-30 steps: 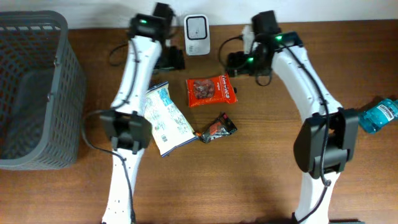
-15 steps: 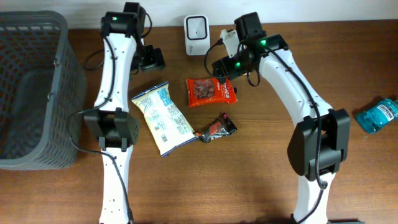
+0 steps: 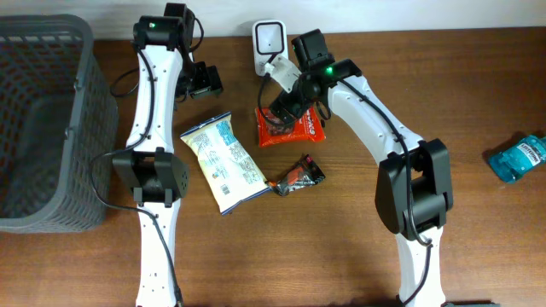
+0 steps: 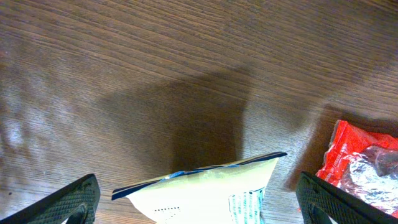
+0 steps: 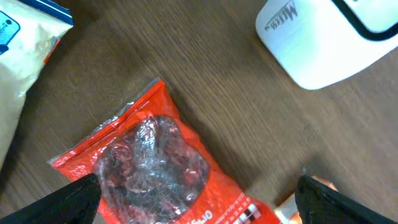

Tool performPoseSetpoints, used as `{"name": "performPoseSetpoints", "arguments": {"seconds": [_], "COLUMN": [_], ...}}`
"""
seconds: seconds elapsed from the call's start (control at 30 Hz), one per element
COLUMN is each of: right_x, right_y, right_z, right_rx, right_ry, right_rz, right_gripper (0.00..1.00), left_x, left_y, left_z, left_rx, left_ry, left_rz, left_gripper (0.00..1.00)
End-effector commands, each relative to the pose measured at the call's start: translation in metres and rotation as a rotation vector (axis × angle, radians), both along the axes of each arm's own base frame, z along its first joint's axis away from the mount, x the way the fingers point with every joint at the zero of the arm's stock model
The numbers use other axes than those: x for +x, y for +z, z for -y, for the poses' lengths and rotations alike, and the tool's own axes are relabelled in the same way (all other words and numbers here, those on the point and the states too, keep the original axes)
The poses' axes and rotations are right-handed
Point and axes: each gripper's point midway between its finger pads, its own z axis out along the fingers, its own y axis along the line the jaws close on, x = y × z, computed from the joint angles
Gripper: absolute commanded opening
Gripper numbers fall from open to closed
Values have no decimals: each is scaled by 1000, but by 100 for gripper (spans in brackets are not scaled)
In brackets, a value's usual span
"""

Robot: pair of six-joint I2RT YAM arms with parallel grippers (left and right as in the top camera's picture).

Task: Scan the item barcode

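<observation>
Overhead view, nearest the arm bases: a small dark wrapper [image 3: 297, 176] is lying on the wooden table [image 3: 341, 247], with its left end just beside the lower corner of a white-and-blue snack bag [image 3: 223, 162]. The bag is lying flat and slanted.

Farther back, the red snack packet [image 3: 290, 125] is lying flat, near the middle of the table and to the right of the bag's top end. The right gripper [image 3: 286, 109] is hanging over the packet's left part. In the right wrist view its fingers [image 5: 68, 199] are standing wide apart and gripping nothing. The packet [image 5: 155, 168] is showing its clear window of dark red contents below them. Contact with the packet has not yet been made.

The left gripper [image 3: 205, 81] is hovering over bare wood just beyond the bag's top edge. In the left wrist view its fingertips [image 4: 68, 202] are likewise spread wide and empty, with the bag's edge [image 4: 205, 190] lying between them.

At the far edge, the white barcode scanner [image 3: 270, 37] is standing just beyond the red packet and apart from it. A grey mesh basket [image 3: 43, 128] is occupying the far left. A blue mouthwash bottle [image 3: 518, 158] is lying at the right edge, well apart.
</observation>
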Motion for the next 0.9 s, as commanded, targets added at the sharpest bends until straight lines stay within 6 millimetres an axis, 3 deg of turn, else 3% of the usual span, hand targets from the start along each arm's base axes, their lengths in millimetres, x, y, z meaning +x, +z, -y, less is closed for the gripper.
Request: {"name": "performPoseSetpoints", "arguments": {"seconds": [0.0, 0.1, 0.2, 0.3, 0.4, 0.5, 0.6, 0.63, 0.7, 0.8, 0.87], "right_x": [-4, -19, -29, -59, -79, -73, -51, -45, -39, -48, -58], "right_y": [-32, -65, -72, -81, -78, -45, -10, -7, -15, -39, -58], "right_z": [0, 5, 12, 31, 37, 35, 27, 25, 19, 18, 16], "right_rx": [-31, -67, -99, -164, -169, -134, -86, -77, -62, -86, -110], "right_ry": [67, 73, 64, 52, -42, -102, -128, -118, -111, -104, -94], "right_rz": [-38, -141, -190, -328, -432, -400, -311, -281, -273, -324, -368], "right_gripper": [99, 99, 99, 99, 99, 99, 99, 99, 99, 100, 95], "left_x": [2, 2, 2, 2, 2, 2, 2, 2, 2, 2, 2], "left_y": [7, 7, 7, 7, 7, 7, 7, 7, 7, 7, 7], "left_z": [-3, -3, -3, -3, -2, -3, -2, -2, -2, -3, -2], "left_rx": [7, 7, 7, 7, 7, 7, 7, 7, 7, 7, 7], "left_ry": [19, 19, 19, 19, 19, 19, 19, 19, 19, 19, 19], "left_rz": [21, 21, 21, 21, 21, 21, 21, 21, 21, 21, 21], "left_gripper": [99, 99, 99, 99, 99, 99, 99, 99, 99, 99, 99]}}
